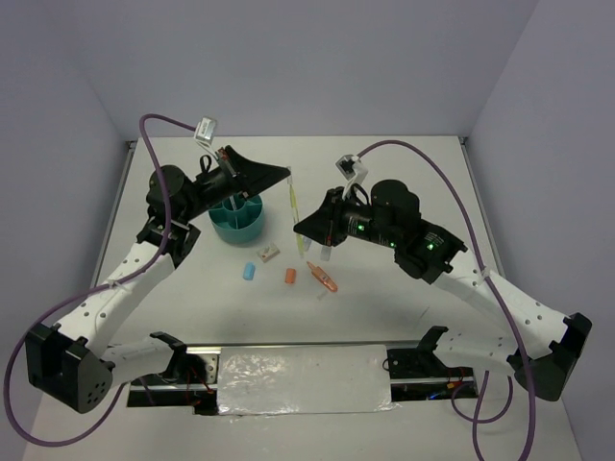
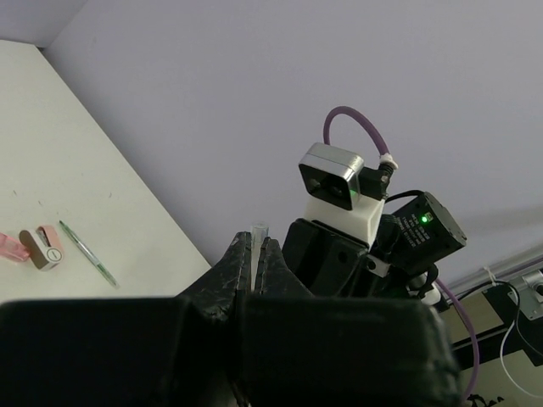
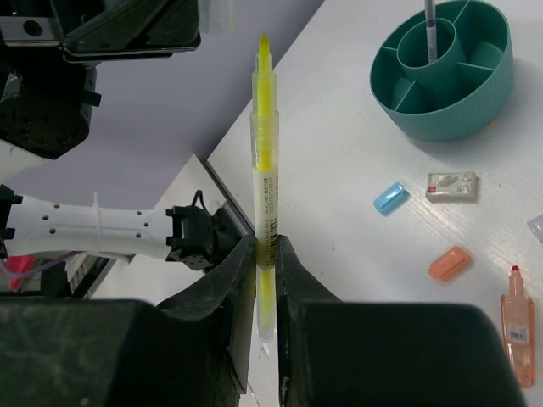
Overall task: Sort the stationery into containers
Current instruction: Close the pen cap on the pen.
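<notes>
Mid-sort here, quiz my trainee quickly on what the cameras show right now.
1. True or false: the right tool grips a yellow highlighter.
2. What stands in the teal organizer's centre cup? A a pen, B a pink marker, C nothing.
3. Which lies nearer the organizer: the white eraser or the orange eraser?
Key: 1 true; 2 A; 3 the white eraser.

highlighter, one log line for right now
right gripper: shut on highlighter | left gripper: shut on cap | organizer: pen in centre cup
</notes>
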Robot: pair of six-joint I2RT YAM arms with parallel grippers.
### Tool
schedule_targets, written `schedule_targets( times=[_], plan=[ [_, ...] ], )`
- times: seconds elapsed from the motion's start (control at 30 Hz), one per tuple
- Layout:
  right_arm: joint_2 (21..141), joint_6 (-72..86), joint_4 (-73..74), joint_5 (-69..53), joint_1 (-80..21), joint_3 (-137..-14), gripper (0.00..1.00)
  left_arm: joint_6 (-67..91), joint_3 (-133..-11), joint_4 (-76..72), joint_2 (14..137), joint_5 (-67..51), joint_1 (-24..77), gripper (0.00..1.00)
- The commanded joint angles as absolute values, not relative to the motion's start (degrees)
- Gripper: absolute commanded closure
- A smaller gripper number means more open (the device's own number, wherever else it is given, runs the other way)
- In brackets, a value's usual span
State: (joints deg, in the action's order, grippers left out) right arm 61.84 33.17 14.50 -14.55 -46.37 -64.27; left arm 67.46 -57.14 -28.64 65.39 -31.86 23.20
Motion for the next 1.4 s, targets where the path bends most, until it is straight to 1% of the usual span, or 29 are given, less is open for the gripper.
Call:
schedule_targets(
  times=[0.0,0.53,0.9,1.37],
  plan=[
    [60.91,32.08,10.55,-14.76,-46.85,-67.33,1.0,65.04,-58.53,-29.89,64.6,-31.91,22.24,1.0],
    [63.19,30.06,13.01,-15.47,-46.85,-71.01,1.0,65.31,-59.94,-31.03,66.27,-31.55,21.27,1.0],
    [63.37,31.29,13.27,-15.29,-46.85,-68.82,1.0,63.37,-62.84,-28.74,66.62,-30.32,20.65,1.0],
    [63.46,31.64,14.15,-14.15,-46.93,-70.05,1.0,65.3,-61.52,-32.25,67.41,-32.17,20.57,1.0]
  ],
)
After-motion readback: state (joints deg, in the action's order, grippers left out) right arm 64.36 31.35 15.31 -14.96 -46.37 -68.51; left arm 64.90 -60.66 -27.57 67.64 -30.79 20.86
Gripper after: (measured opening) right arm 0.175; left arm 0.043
